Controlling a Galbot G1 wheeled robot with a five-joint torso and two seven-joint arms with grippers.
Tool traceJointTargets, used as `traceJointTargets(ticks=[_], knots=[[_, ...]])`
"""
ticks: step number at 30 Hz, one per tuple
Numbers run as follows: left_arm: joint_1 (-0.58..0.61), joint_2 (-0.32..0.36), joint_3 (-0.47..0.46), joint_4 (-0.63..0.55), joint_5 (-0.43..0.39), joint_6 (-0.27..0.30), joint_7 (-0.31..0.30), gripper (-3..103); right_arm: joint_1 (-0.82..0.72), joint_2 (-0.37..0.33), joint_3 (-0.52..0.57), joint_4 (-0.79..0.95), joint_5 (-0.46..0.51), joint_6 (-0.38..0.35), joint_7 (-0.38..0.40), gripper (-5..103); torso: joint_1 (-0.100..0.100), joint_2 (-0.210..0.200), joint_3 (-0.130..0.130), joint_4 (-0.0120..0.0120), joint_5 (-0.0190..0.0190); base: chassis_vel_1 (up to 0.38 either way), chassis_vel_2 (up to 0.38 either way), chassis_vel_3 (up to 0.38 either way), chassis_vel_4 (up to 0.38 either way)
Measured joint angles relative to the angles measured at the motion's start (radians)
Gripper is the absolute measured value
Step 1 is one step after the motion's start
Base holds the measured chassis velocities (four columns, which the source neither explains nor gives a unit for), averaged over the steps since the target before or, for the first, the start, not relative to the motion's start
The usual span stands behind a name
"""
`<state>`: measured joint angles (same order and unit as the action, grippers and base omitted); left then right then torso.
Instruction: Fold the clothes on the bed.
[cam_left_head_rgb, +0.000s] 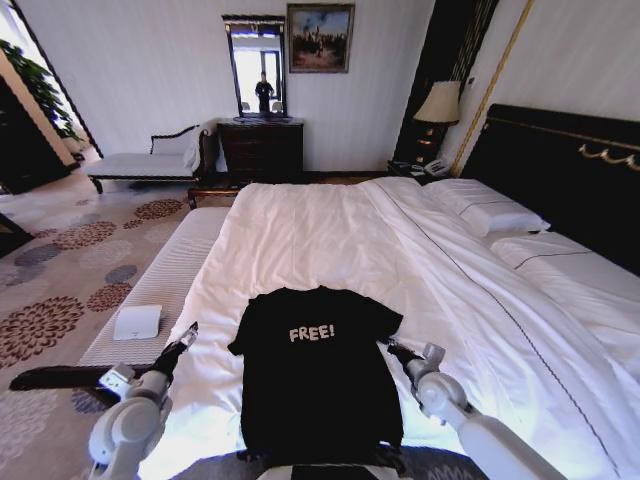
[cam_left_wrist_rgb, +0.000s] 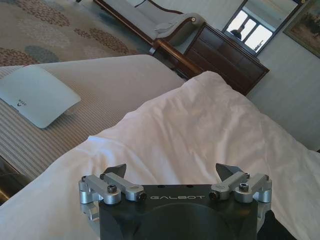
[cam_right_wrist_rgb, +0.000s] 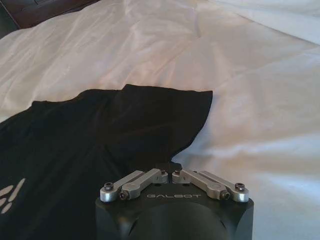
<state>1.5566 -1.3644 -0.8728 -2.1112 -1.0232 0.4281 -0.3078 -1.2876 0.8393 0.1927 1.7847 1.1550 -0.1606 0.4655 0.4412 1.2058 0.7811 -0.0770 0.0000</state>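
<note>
Left arm: the left gripper (cam_left_wrist_rgb: 172, 172) is held low over the white duvet (cam_left_head_rgb: 300, 235), just off the T-shirt's left sleeve; its fingers (cam_left_wrist_rgb: 116, 172) are spread wide apart and nothing is held between them.
Right arm: the right gripper (cam_right_wrist_rgb: 171, 172) is lowered at the right sleeve's lower edge; its tips are drawn together, and whether cloth is pinched between them cannot be made out.
Task thing: the black T-shirt (cam_left_head_rgb: 315, 375) is laid flat, "FREE!" facing up, near the foot of the bed (cam_left_head_rgb: 560, 300).
Open room: bare duvet is seen on both sides of the shirt and beyond its collar.
Surroundings: a striped bench (cam_left_wrist_rgb: 120, 85) with a white pad (cam_left_wrist_rgb: 35, 95) is set alongside the bed on the left; pillows (cam_left_head_rgb: 490, 215) are stacked by the headboard (cam_left_head_rgb: 570, 175).
</note>
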Motion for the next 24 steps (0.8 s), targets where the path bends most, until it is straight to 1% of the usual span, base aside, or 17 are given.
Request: traceJointTargets(ticks=[12, 19, 21, 23, 24], knots=[[0.003, 0.0, -0.009, 0.0, -0.005, -0.001, 0.001, 100, -0.012, -0.002, 0.016, -0.005, -0.021, -0.01, 0.007, 0, 0.0, 0.0, 0.0, 0.0, 0.0, 0.0, 0.0, 0.0, 0.0], [0.001, -0.011, -0.008, 0.016, -0.004, -0.001, 0.0, 100, -0.043, -0.003, 0.032, 0.03, -0.021, -0.021, 0.014, 0, 0.0, 0.0, 0.0, 0.0, 0.0, 0.0, 0.0, 0.0, 0.0], [0.003, -0.015, -0.009, 0.023, -0.002, -0.002, 0.0, 100, -0.053, -0.006, 0.035, 0.038, -0.025, -0.023, 0.015, 11, 0.0, 0.0, 0.0, 0.0, 0.0, 0.0, 0.0, 0.0, 0.0], [0.003, -0.016, -0.01, 0.026, -0.001, -0.003, 0.001, 100, -0.056, -0.008, 0.036, 0.041, -0.027, -0.024, 0.016, 11, 0.0, 0.0, 0.0, 0.0, 0.0, 0.0, 0.0, 0.0, 0.0], [0.004, -0.016, -0.012, 0.028, -0.001, -0.004, 0.002, 100, -0.06, -0.01, 0.037, 0.046, -0.03, -0.025, 0.017, 16, 0.0, 0.0, 0.0, -0.0001, 0.0, 0.0, 0.0, 0.0, 0.0]])
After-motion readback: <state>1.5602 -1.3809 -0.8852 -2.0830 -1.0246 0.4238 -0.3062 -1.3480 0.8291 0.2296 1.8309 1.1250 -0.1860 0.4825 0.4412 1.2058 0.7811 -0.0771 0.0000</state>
